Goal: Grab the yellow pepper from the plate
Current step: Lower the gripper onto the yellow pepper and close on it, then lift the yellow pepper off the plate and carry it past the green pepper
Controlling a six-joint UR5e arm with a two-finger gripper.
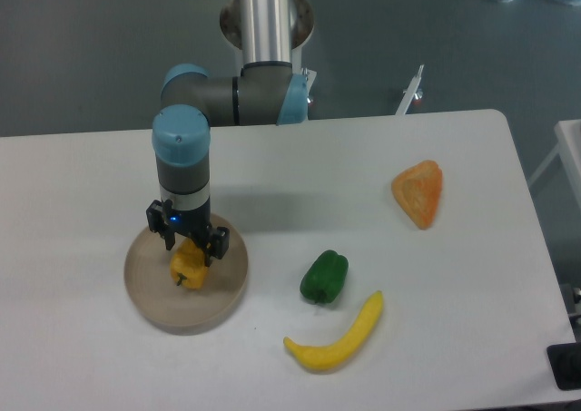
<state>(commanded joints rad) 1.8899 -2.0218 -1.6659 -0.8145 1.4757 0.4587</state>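
Gripper down over the yellow pepper on the plate.

The gripper points straight down, its two dark fingers set on either side of the upper part of the yellow pepper, but whether they are pressing on it or merely standing beside it cannot be told from this view. The pepper sits on the plate, a little behind the plate's middle, with its lower half showing below the fingers. Taking the plate as the landmark: a green pepper lies to its right on the white table, a long curved yellow banana-shaped piece lies to its right and nearer the front edge, and an orange triangular wedge sits far right, well apart.
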